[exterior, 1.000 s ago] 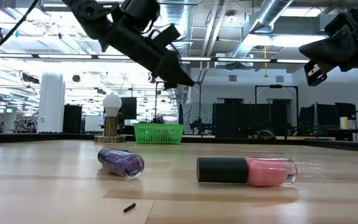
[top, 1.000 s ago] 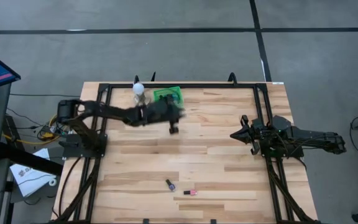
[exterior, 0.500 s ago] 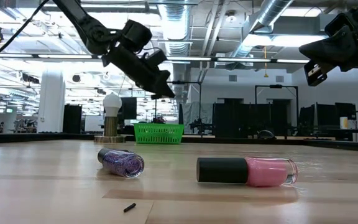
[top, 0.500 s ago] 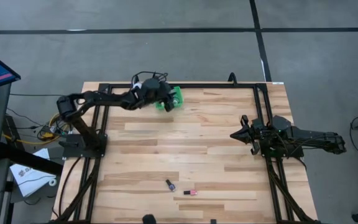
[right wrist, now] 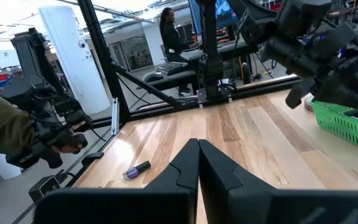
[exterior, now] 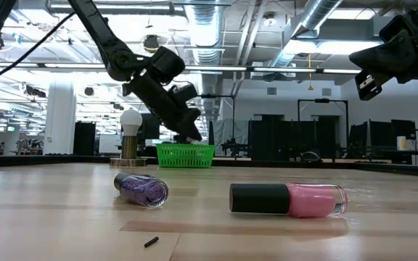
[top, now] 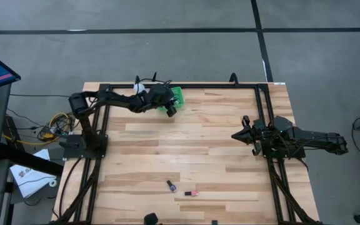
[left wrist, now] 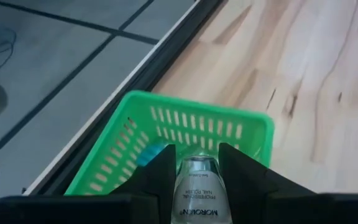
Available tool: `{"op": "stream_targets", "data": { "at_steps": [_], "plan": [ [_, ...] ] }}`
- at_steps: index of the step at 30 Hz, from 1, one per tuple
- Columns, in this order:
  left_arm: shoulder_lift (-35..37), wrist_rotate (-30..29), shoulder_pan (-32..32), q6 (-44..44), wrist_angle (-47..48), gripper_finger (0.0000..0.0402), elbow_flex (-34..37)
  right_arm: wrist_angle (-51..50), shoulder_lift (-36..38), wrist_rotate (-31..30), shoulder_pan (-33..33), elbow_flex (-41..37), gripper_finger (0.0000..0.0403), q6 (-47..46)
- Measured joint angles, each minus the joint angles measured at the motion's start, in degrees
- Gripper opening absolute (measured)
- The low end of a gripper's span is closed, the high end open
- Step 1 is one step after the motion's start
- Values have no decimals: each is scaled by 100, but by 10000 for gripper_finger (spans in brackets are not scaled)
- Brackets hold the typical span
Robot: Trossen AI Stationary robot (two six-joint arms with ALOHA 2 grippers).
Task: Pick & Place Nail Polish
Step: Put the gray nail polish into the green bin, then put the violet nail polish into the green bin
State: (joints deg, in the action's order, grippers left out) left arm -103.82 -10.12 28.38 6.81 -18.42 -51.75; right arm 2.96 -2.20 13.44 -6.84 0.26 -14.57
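Observation:
My left gripper point(top: 169, 107) is above the green basket point(top: 176, 95) at the table's far edge, shut on a pale clear nail polish bottle point(left wrist: 197, 186). In the low view it hangs just above the basket's rim point(exterior: 186, 148). Something blue point(left wrist: 151, 153) lies inside the basket point(left wrist: 135, 155). A purple glitter bottle point(top: 170, 185) and a pink bottle point(top: 192, 193) lie on their sides near the table's near edge. They also show in the low view as the purple bottle point(exterior: 142, 189) and the pink bottle point(exterior: 289, 199). My right gripper point(top: 236, 135) is shut and empty at the right. My left gripper pinches the bottle's glass body point(left wrist: 197, 177) by its two sides between its two fingers point(left wrist: 160, 171). The fingers slant down toward the table's right side. The bottle lies along the fingers, label toward the wrist camera, lifted clear over the basket's near wall.
A white bulb-shaped thing on a round base point(exterior: 130, 134) stands just left of the basket. Black frame rails point(top: 105, 125) run along the table's sides. In the right wrist view a sleeve point(right wrist: 5, 134) shows at the table's edge and a person point(right wrist: 168, 31) stands farther off.
My left gripper has carried the bottle from just in front of the green basket to above it. It has then come down until it is just above the basket's rim. It has stayed shut on the bottle.

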Motion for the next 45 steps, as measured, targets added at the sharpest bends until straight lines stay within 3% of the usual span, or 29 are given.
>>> {"op": "stream_targets", "data": {
  "at_steps": [16,20,25,30,36,41,45],
  "plan": [
    [-31,-65,63,-198,-4,131,0,-1,0,0,0,0,0,0],
    [-31,174,63,-199,-6,162,0,0,0,-1,1,-1,0,0],
    [271,762,-102,-114,45,228,2,-1,0,0,0,-1,0,0],
    [1293,1675,-743,559,456,268,-2,-2,0,-1,-1,-1,0,2],
    [2548,2072,-1959,669,1330,277,-4,-2,1,-1,0,0,0,0],
    [2776,2012,-3139,669,1326,277,-7,-2,0,1,-1,-1,0,0],
    [2454,1663,-3921,666,1381,277,15,0,1,-1,0,-1,0,0]
  ]
}}
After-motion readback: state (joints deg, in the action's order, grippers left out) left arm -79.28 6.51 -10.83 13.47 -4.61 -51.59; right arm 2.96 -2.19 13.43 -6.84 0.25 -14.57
